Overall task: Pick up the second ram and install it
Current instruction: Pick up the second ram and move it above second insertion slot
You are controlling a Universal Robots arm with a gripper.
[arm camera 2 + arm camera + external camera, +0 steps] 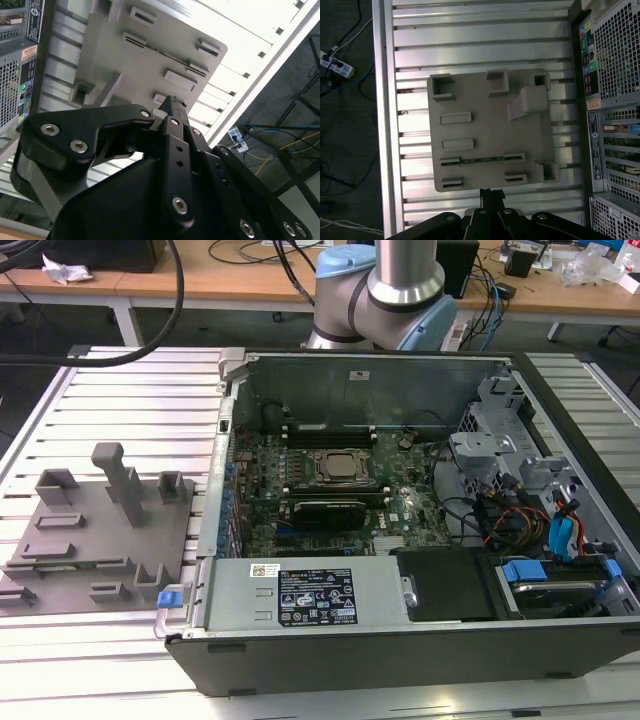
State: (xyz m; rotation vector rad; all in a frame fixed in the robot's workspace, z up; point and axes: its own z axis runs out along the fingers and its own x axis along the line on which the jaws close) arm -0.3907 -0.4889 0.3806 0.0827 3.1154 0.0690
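Observation:
The second ram (481, 160) is a thin green stick lying edge-up in a slot of the grey fixture plate (485, 125), between two small end holders. My gripper (491, 193) hangs high above the plate's edge, a little off to the side of the ram. Its black fingers are pressed together and hold nothing. In the second wrist view the gripper (170, 101) points at the same fixture plate (110, 55). The open computer case (400, 490) holds the green motherboard (400, 510) with long black slots (330, 430) beside the processor socket (340, 466).
The fixture plate (95, 540) lies on a ribbed aluminium table (120, 400), at the exterior view's left of the case. It carries raised blocks and a tall post (118, 480). Cables and drive bays (540, 520) fill the case's right side. The arm's base (385, 290) stands behind the case.

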